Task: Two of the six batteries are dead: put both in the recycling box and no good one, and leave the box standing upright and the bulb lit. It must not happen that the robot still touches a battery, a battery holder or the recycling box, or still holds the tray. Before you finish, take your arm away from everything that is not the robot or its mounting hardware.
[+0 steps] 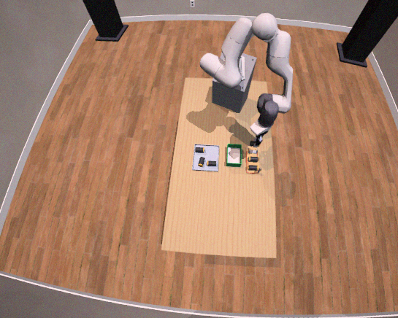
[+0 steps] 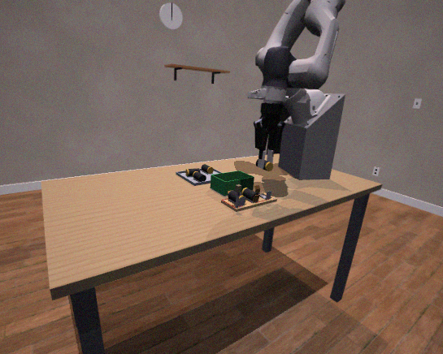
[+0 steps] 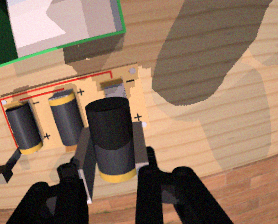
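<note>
Batteries sit around the desk (image 1: 220, 215) (image 2: 148, 215): three on the tray (image 1: 210, 154) (image 2: 180, 175), two in the wooden holder (image 1: 247, 172) (image 2: 245, 206) (image 3: 95, 87). Beside it stands the green box (image 1: 234, 165) (image 2: 231, 184) (image 3: 65, 49), upright. The fingers (image 1: 256, 143) (image 2: 266, 157) grip a sixth battery (image 2: 268, 165) (image 3: 110, 145).

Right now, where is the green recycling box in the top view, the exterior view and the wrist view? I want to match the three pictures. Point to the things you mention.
Top: the green recycling box (image 1: 228, 157) (image 2: 231, 186) (image 3: 65, 49) is just below centre, right of the tray.
Exterior: just right of centre, behind the battery holder.
Wrist: upper left corner, partly cut off.
Shared landmark: the battery holder (image 1: 247, 170) (image 2: 237, 209) (image 3: 97, 82), beside the box.
</note>
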Tool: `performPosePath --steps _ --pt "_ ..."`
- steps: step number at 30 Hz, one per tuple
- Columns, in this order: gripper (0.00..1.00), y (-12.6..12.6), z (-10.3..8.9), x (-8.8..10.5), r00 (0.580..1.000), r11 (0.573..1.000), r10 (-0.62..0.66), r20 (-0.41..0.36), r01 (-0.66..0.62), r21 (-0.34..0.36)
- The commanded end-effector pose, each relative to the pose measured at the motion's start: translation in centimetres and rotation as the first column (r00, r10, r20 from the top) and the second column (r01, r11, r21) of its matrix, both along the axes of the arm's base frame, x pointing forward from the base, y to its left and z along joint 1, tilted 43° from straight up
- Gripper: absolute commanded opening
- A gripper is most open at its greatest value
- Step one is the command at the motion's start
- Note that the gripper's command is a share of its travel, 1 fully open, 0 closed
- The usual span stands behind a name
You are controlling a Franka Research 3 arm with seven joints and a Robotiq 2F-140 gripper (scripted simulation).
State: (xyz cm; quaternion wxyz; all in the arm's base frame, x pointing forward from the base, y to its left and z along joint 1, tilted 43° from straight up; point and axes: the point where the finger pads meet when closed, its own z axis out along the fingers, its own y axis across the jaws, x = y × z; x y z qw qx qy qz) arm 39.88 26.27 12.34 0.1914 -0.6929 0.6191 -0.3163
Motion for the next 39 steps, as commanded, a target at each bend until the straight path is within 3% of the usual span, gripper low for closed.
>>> performPosePath --steps 1,10,39 --pt "0.16 0.2 -0.2 0.0 1.0 1.0 -0.017 0.001 0.017 0.021" --pt "0.16 -0.5 -4.6 4.1 1.0 1.0 -0.017 0.001 0.017 0.021" --pt "0.16 -0.5 -4.6 4.1 1.0 1.0 -0.017 0.001 0.017 0.021"
